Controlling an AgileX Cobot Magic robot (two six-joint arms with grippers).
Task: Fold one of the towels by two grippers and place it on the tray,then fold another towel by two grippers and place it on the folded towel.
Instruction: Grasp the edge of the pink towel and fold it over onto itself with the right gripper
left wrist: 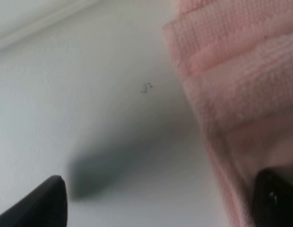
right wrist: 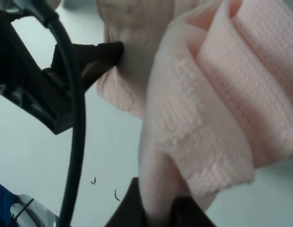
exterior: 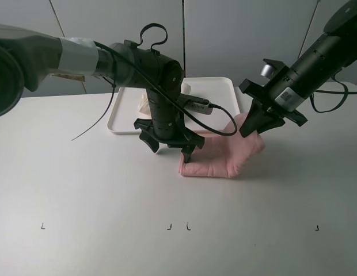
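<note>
Step in hand: I judge I am on the second towel. The pink towel [exterior: 224, 152] lies partly folded on the table [exterior: 80, 190], just in front of the tray [exterior: 219, 86] and not yet on it.
Right gripper [exterior: 260, 122]: clamped on the pink towel's far right edge; my right wrist view shows the cloth [right wrist: 208, 118] pinched between the fingers and bunched in thick layers, that side lifted off the table.
Left gripper [exterior: 170, 146]: jaws spread wide, holding nothing. It stands low at the towel's left end, one prong [exterior: 188, 154] touching or just over the cloth; the left wrist view shows one fingertip [left wrist: 276, 198] at the pink edge [left wrist: 241, 94] and the other [left wrist: 40, 203] over bare table.
Cream towel [exterior: 145, 103]: only a sliver shows on the tray behind my left arm, so I cannot tell how neatly it is folded.
Next move, as I judge it: keep the left claw where it is, and swing the pink towel's right end leftward with the right arm, folding it over the rest on the table.
Risk: the loose layers may slip open when lifted.
Count: two grippers, two towels (one pink, one cream), one tray.
</note>
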